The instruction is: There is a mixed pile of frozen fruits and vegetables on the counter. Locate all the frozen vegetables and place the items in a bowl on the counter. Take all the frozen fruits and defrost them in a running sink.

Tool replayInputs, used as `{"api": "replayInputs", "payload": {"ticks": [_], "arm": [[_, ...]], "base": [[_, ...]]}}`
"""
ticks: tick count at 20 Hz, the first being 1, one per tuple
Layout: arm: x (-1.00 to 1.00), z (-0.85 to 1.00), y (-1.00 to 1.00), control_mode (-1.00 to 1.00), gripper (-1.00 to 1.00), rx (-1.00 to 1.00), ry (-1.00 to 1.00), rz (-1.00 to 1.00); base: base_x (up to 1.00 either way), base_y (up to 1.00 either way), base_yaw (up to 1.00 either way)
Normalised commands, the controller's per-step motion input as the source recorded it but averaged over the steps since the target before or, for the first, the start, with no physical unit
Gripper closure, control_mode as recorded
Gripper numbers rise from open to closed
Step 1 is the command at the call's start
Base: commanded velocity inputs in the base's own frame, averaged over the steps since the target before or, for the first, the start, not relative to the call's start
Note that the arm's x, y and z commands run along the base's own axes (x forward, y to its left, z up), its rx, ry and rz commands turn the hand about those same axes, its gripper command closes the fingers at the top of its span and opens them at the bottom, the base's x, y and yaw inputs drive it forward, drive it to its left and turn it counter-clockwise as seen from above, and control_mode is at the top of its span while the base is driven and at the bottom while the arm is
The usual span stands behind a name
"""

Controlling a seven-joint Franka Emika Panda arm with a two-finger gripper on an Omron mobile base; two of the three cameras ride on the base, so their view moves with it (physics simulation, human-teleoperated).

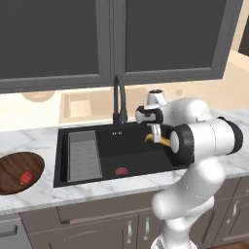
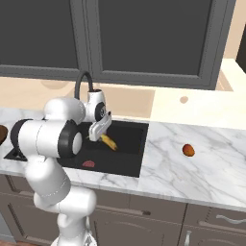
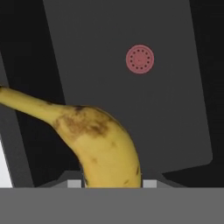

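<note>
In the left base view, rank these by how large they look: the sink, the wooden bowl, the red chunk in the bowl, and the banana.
1. Sink, by far the largest.
2. Wooden bowl, though cut off by the frame's left edge.
3. Banana, held in the tool and partly hidden by the arm, so unsure against the next.
4. Red chunk.

Dark grey wall cabinets (image 1: 112,39) span top of frame. Beige backsplash (image 2: 144,103) mid-frame. Brown base cabinets (image 1: 97,228) with metal handles (image 2: 216,225) along bottom.
</note>
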Motion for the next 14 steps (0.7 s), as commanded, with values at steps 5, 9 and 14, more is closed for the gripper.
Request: {"api": "replayInputs", "payload": {"ticks": [5,9,14], "arm": [[0.09,-0.24,-0.06,-1.00,1.00,0.00,-0.07,0.00],[0.21,-0.21,0.00,-1.00,1.00,0.00,-0.02,0.01],[0.22,-0.21,0.02,-1.00,1.00,0.00,-0.01,0.02]], "base": [[0.00,0.00,0.00],[0.00,0.00,0.00],[0.00,0.00,0.00]]}}
